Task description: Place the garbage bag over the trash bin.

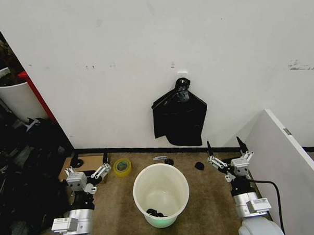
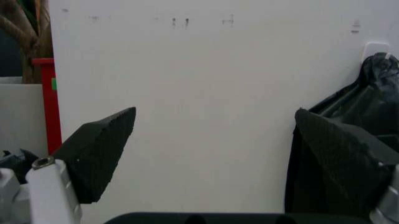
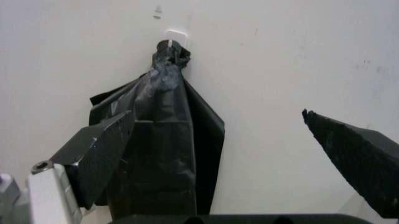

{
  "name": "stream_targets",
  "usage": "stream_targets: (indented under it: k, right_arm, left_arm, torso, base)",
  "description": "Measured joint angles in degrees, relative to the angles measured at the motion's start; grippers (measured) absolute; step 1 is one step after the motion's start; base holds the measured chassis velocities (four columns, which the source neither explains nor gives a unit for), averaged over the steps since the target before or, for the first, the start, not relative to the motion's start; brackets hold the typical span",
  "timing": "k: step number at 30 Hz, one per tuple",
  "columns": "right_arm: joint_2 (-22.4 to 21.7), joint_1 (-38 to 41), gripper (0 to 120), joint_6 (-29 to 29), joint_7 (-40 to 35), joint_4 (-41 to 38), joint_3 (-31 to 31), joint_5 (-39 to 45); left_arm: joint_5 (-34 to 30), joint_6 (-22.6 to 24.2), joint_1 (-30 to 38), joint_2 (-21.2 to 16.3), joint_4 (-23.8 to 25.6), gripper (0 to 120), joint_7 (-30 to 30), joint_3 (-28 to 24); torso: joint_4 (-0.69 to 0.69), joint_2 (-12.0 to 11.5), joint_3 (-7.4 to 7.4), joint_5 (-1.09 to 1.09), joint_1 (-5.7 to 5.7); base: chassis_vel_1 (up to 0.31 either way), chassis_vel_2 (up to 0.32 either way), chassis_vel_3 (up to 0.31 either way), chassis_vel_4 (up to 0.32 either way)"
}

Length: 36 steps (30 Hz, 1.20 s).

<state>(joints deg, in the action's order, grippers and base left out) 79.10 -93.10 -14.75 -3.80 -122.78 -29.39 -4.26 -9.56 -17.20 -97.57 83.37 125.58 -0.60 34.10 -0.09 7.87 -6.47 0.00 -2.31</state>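
Trash bin (image 1: 137, 187): upright on the carpet floor between the two arms, mouth open upward, rim bare, garbage bag not yet fitted; a few dark scraps (image 1: 153, 212) at the bottom, nature unclear. Black bundle (image 1: 179, 119) with knotted top hung flat on a wall hook (image 1: 182, 73) directly behind the bin, judged the likely supply of bags, kept within reach. Left claw (image 1: 90, 154) and right claw (image 1: 224, 143) both released, fingers spread, empty, raised either side of the bin and aimed at the wall, presumably ready for a reach toward the bundle. Yellow tape roll (image 1: 122, 166) on the floor beside the left claw.
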Motion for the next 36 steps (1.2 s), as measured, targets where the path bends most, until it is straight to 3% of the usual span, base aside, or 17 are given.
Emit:
stream_targets:
  k: [10, 18, 25, 30, 34, 36]
  right_arm:
    - [0.5, 0.8, 100, -0.4, -0.6, 1.0, 0.0, -2.2]
    - [-0.6, 1.4, 100, 5.0, -4.6, 0.5, 0.5, -0.4]
    - [-2.3, 2.1, 100, 12.1, -7.0, -1.5, 1.7, 10.7]
    - [-3.7, 4.1, 100, 12.5, -6.9, -0.9, 2.5, 17.4]
    - [-5.3, 9.0, 100, 12.2, -4.6, 2.2, 5.0, 34.3]
    - [-5.5, 10.7, 100, 11.6, -3.4, 3.4, 5.6, 37.5]
  left_arm:
    - [0.1, 0.8, 0.1, -0.4, 0.1, 100, 0.0, 0.1]
    - [-0.2, 0.1, 0.7, -0.2, -0.9, 100, 1.0, 0.1]
    - [-1.6, 0.1, 0.8, -0.2, -1.4, 100, 1.5, 0.0]
    - [-1.6, 0.0, 1.1, -0.2, -1.6, 100, 1.7, -0.1]
    - [-1.1, -0.2, 1.0, -0.4, -2.4, 100, 1.9, -0.2]
    - [-0.9, -0.3, 0.7, -0.5, -2.4, 100, 1.9, -0.1]
  torso:
    - [0.0, 0.0, 0.0, 0.0, 0.0]
    - [0.0, 0.0, 0.0, 0.0, 0.0]
    - [0.0, 0.0, 0.0, 0.0, 0.0]
    - [0.0, 0.0, 0.0, 0.0, 0.0]
    - [-0.01, 0.0, 0.0, 0.0, 0.0]
    - [-0.01, 0.0, 0.0, 0.01, 0.0]
  base:
    - [0.0, 0.0, 0.0, 0.0]
    - [0.0, 0.0, 0.0, 0.0]
    - [0.0, 0.0, 0.0, 0.0]
    - [0.0, 0.0, 0.0, 0.0]
    - [0.0, 0.0, 0.0, 0.0]
    - [0.0, 0.0, 0.0, 0.0]
